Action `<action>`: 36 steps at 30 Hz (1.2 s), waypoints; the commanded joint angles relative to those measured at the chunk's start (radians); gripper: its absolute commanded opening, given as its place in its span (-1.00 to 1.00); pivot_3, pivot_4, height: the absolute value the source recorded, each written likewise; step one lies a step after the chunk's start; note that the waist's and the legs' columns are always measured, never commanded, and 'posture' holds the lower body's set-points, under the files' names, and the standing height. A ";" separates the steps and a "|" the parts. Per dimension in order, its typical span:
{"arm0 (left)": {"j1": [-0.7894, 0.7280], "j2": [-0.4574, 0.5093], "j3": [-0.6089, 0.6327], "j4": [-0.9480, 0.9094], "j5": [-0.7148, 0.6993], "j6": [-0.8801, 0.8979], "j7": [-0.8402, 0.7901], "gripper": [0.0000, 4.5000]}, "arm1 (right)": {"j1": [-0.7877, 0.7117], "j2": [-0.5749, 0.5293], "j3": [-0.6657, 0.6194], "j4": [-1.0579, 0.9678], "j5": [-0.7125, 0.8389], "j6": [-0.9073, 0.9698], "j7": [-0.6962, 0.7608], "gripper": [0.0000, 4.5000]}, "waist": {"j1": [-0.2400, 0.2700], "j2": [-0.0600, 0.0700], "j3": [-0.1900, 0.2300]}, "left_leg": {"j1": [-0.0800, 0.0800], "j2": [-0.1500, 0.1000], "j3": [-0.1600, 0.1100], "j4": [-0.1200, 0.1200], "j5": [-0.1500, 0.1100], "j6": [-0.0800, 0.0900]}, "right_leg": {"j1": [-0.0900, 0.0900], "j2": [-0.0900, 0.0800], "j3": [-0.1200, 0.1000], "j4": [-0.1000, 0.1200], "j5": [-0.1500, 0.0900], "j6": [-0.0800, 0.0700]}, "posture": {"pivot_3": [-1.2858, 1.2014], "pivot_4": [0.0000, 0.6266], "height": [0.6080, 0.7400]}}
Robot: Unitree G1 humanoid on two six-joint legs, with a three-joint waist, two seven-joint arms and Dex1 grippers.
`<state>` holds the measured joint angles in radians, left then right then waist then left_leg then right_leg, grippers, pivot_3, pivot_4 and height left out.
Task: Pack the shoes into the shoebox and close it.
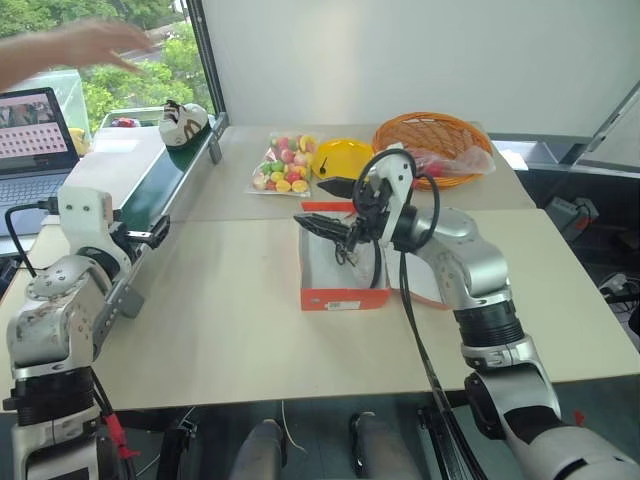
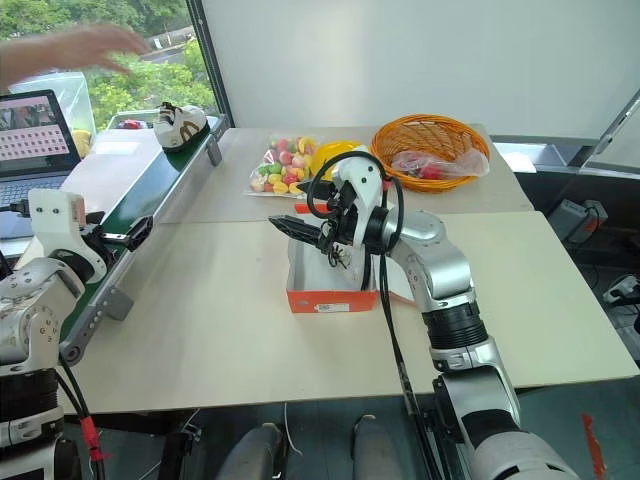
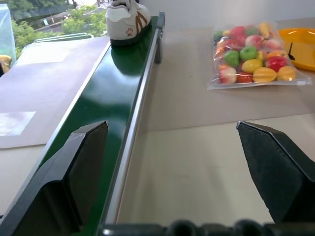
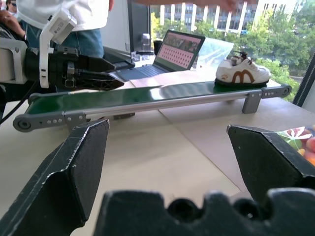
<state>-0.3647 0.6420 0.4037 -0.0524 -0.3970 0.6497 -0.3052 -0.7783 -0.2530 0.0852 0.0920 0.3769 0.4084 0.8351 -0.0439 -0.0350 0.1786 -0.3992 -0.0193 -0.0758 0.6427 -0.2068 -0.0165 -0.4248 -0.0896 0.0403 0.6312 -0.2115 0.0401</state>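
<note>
- The right gripper (image 4: 167, 162) has its two black fingers spread wide over the pale table (image 4: 162, 147).
- A white sneaker (image 4: 242, 72) stands on the green conveyor belt (image 4: 147, 94).
- The left gripper (image 4: 106, 78) hovers by the belt.
- A laptop (image 4: 179, 50) stands beyond.

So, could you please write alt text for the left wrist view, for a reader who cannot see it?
The open left gripper points along a green conveyor belt towards a white sneaker standing at the belt's far end. Beside the belt, on the table, lie a clear bag of colourful toy fruit and a yellow plate.
</note>
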 commanded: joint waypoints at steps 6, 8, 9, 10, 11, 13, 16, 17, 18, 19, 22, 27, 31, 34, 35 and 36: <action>-0.061 0.060 0.050 0.123 0.038 -0.114 -0.024 1.00 | -0.002 0.041 -0.041 -0.007 0.023 -0.054 -0.018 1.00 | -0.001 0.000 0.000 | 0.000 0.000 0.000 0.000 0.000 0.000 | 0.000 0.000 0.000 0.000 0.000 0.000 | 0.03 -0.52 1.00; -0.068 0.099 0.071 0.221 0.062 -0.168 -0.033 1.00 | 0.007 0.042 -0.041 -0.017 0.022 -0.050 -0.022 1.00 | -0.003 0.000 0.000 | 0.000 0.000 0.000 0.000 0.000 0.000 | 0.000 0.000 0.000 0.000 0.000 0.000 | 0.03 -0.52 1.00; -0.074 0.119 0.079 0.282 0.071 -0.206 -0.047 1.00 | 0.012 0.041 -0.041 -0.025 0.023 -0.047 -0.023 1.00 | -0.004 0.000 0.000 | 0.000 0.000 0.000 0.000 0.000 0.000 | 0.000 0.000 0.000 0.000 0.000 0.000 | 0.03 -0.52 1.00; -0.081 0.137 0.080 0.337 0.078 -0.237 -0.062 1.00 | 0.017 0.041 -0.041 -0.031 0.025 -0.043 -0.025 1.00 | -0.006 0.000 0.000 | 0.000 0.000 0.000 0.000 0.000 0.000 | -0.001 0.000 0.000 0.001 0.000 0.000 | 0.03 -0.52 1.00; -0.087 0.148 0.078 0.375 0.081 -0.261 -0.074 1.00 | 0.019 0.041 -0.041 -0.035 0.026 -0.041 -0.026 1.00 | -0.006 0.000 0.000 | 0.001 0.001 0.000 -0.001 0.000 -0.001 | -0.001 0.001 0.000 0.000 0.000 0.000 | 0.03 -0.52 1.00; -0.108 0.170 0.076 0.489 0.081 -0.347 -0.133 1.00 | 0.026 0.040 -0.040 -0.046 0.030 -0.029 -0.029 1.00 | -0.002 0.000 0.000 | 0.001 0.001 0.000 -0.001 0.000 -0.001 | -0.001 0.001 0.000 0.001 0.000 0.000 | 0.03 -0.52 1.00; -0.136 0.191 0.064 0.628 0.089 -0.460 -0.210 1.00 | 0.032 0.039 -0.038 -0.058 0.034 -0.020 -0.031 1.00 | 0.003 0.000 0.000 | 0.000 0.000 0.001 -0.001 0.000 -0.001 | -0.001 0.000 -0.001 0.000 0.000 0.000 | 0.03 -0.52 1.00; -0.147 0.196 0.069 0.684 0.082 -0.493 -0.241 1.00 | 0.034 0.038 -0.036 -0.064 0.036 -0.014 -0.032 1.00 | 0.004 0.000 0.000 | 0.000 0.000 0.000 -0.001 0.000 -0.001 | -0.001 0.000 -0.001 0.000 0.000 0.000 | 0.03 -0.52 1.00; -0.154 0.202 0.071 0.745 0.076 -0.528 -0.286 1.00 | 0.034 0.039 -0.034 -0.069 0.037 -0.008 -0.034 1.00 | 0.005 0.000 0.000 | 0.000 0.000 0.000 -0.001 0.000 -0.001 | -0.001 0.000 -0.001 0.000 0.000 0.000 | 0.03 -0.52 1.00; -0.157 0.207 0.071 0.793 0.074 -0.557 -0.320 1.00 | 0.035 0.037 -0.034 -0.075 0.039 -0.002 -0.034 1.00 | 0.005 0.000 0.000 | 0.000 0.000 0.000 -0.001 0.000 -0.001 | 0.000 0.000 -0.001 0.000 0.000 0.000 | 0.03 -0.52 1.00; -0.164 0.217 0.065 0.888 0.074 -0.613 -0.389 1.00 | 0.040 0.029 -0.032 -0.090 0.046 0.015 -0.035 1.00 | 0.001 0.000 0.000 | 0.000 0.000 0.000 -0.001 0.000 -0.001 | -0.001 0.000 -0.001 0.000 0.000 0.000 | 0.03 -0.52 1.00; -0.181 0.222 0.066 0.987 0.069 -0.657 -0.464 1.00 | 0.047 0.011 -0.029 -0.119 0.057 0.052 -0.038 1.00 | -0.001 0.000 0.000 | 0.000 0.000 0.000 -0.001 0.000 -0.001 | -0.001 0.000 -0.001 0.001 0.000 0.000 | 0.03 -0.52 1.00; -0.211 0.221 0.059 1.020 0.078 -0.672 -0.470 1.00 | 0.048 0.009 -0.026 -0.130 0.059 0.069 -0.045 1.00 | 0.000 0.000 0.000 | 0.000 0.000 0.000 -0.001 0.000 -0.001 | -0.001 0.000 -0.001 0.001 0.000 0.000 | 0.03 -0.52 1.00; -0.227 0.216 0.046 1.027 0.091 -0.682 -0.460 1.00 | 0.051 0.002 -0.026 -0.137 0.058 0.079 -0.046 1.00 | 0.000 0.000 0.000 | 0.000 0.000 0.000 -0.001 0.000 -0.001 | -0.001 0.000 -0.001 0.001 0.000 0.000 | 0.03 -0.52 1.00; -0.227 0.212 0.043 1.022 0.092 -0.683 -0.456 1.00 | 0.053 -0.001 -0.027 -0.140 0.058 0.082 -0.045 1.00 | 0.000 0.000 0.000 | 0.000 0.000 0.000 -0.001 0.000 -0.001 | -0.001 0.000 -0.001 0.001 0.000 0.000 | 0.03 -0.52 1.00; -0.229 0.212 0.042 1.022 0.093 -0.684 -0.453 1.00 | 0.052 -0.001 -0.028 -0.142 0.058 0.085 -0.048 1.00 | 0.000 0.000 0.000 | 0.000 0.000 0.000 -0.001 0.000 -0.001 | -0.001 0.000 -0.001 0.001 0.000 0.000 | 0.03 -0.52 1.00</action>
<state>-0.5772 0.8266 0.4458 0.9841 -0.3119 -0.0137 -0.7648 -0.7219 -0.2467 0.0676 0.0006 0.4152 0.4918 0.7910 -0.0435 -0.0355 0.1783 -0.3988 -0.0191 -0.0756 0.6420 -0.2071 -0.0171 -0.4255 -0.0899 0.0389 0.6322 -0.2113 0.0398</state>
